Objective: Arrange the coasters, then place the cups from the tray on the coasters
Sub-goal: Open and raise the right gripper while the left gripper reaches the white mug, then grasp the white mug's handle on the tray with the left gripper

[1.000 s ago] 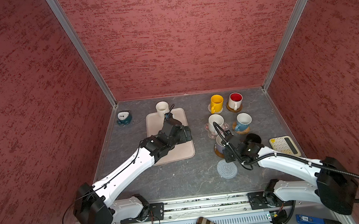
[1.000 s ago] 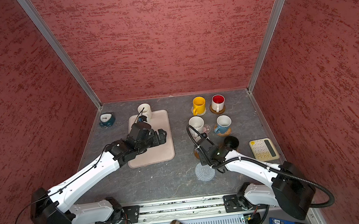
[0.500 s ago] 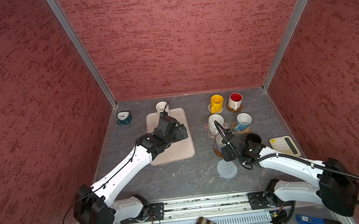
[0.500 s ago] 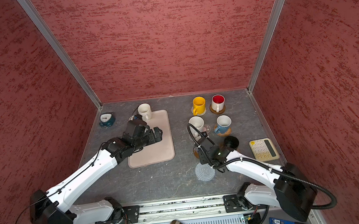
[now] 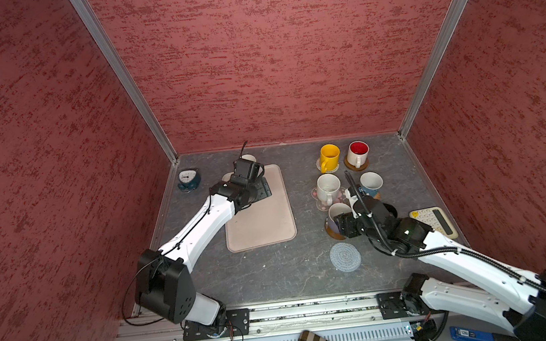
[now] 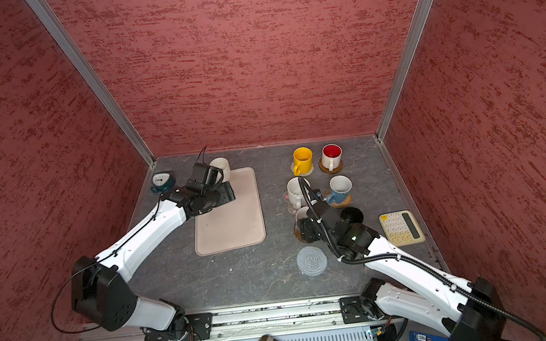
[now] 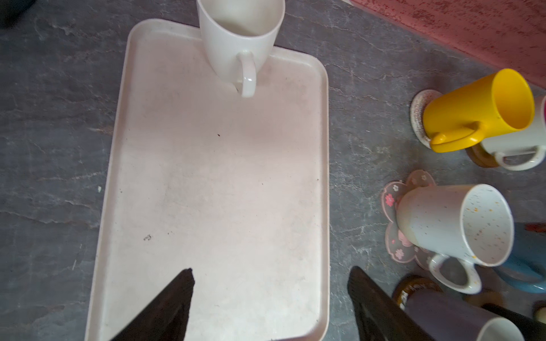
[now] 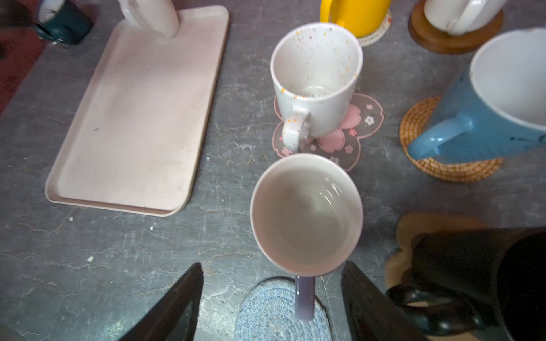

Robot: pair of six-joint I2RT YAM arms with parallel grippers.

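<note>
Tray [image 7: 221, 177]: one white cup [image 7: 236, 38] at far end; left fingers [image 7: 165, 310] spread, empty, above it.
Lavender cup [image 8: 305, 212]: on brown coaster [image 5: 330, 234]; right fingers [image 8: 177, 301] spread, flanking handle without contact.
Grey-blue coaster [image 8: 266, 319]: bare, on tabletop [image 8: 118, 251].

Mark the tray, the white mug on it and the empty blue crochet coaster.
tray [image 5: 262, 214]: in a top view, bare floor.
white mug [image 7: 227, 50]: left wrist view, outer wall.
blue crochet coaster [image 5: 345, 257]: in a top view, its centre.
</note>
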